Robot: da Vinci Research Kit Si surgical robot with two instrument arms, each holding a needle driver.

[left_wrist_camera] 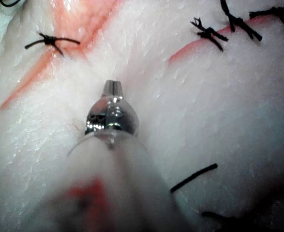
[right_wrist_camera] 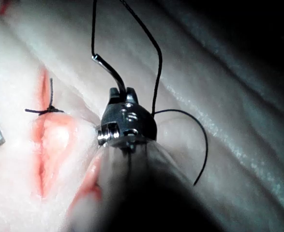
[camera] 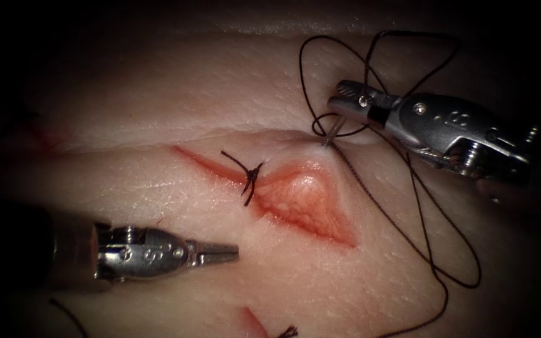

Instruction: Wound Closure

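Tissue [camera: 158, 188] lies under both of your tools, with its cut [camera: 295, 200] running slantwise from upper left to lower right and gaping wide and red toward its right end. One knotted stitch [camera: 250, 178] already crosses the cut near its left part, its short cut ends sticking out.

Your right tool [camera: 336, 103] sits above the upper right end of the cut, and its jaws are clamped on the needle [camera: 332, 133]. In the endoscope view the needle shows as a short bright piece running from the jaws down to the tissue, its lower end at the surface just above the upper edge of the cut's gaping part; you cannot tell how deep it sits. In the right wrist view the needle [right_wrist_camera: 110, 72] curves out past the jaws, with the grip near one end of its curve and the thread leaving from the far end.

Thread [camera: 433, 250] loops widely above and behind your right tool, then trails down over the tissue on the right side of the cut.

Your left tool [camera: 230, 252] hovers below the cut on its left side, jaws pressed together and holding nothing, well apart from the needle. The left wrist view shows its tip [left_wrist_camera: 112, 88] over bare tissue, with other stitched cuts farther off.
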